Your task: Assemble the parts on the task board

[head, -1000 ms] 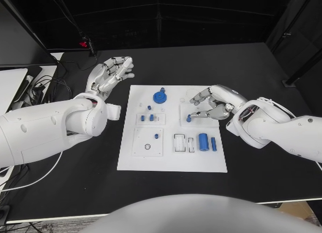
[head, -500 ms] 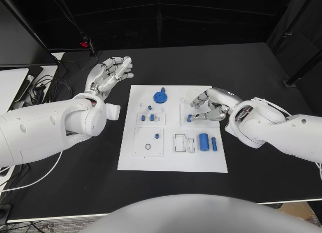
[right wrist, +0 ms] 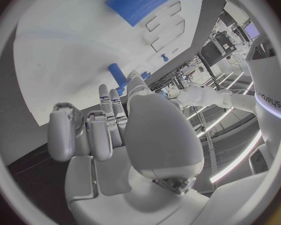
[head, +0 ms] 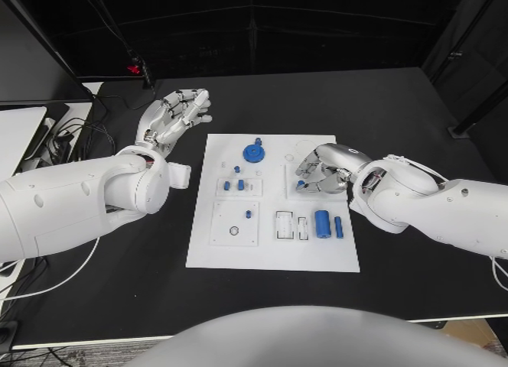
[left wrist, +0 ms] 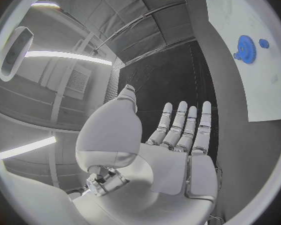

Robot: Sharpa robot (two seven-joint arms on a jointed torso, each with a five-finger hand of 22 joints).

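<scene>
The left hand (head: 177,113) hangs over the black tabletop (head: 122,260) left of the white board (head: 265,248), fingers straight and spread, holding nothing. Blue parts (head: 321,223) sit on the board. The right hand (head: 324,170) curls over a small blue piece (right wrist: 117,75) on the board's right side; whether it grips that piece I cannot tell.

Robotics lab: black-curtained table (head: 320,99)

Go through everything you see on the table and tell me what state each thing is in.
Left hand: open, fingers spread, off the board.
Right hand: curled over the board; hold unclear.
Task board: flat on the table.
Blue gear: sitting on the board.
Large blue cylinder: lying down.
Small blue cylinder: lying beside it.
</scene>
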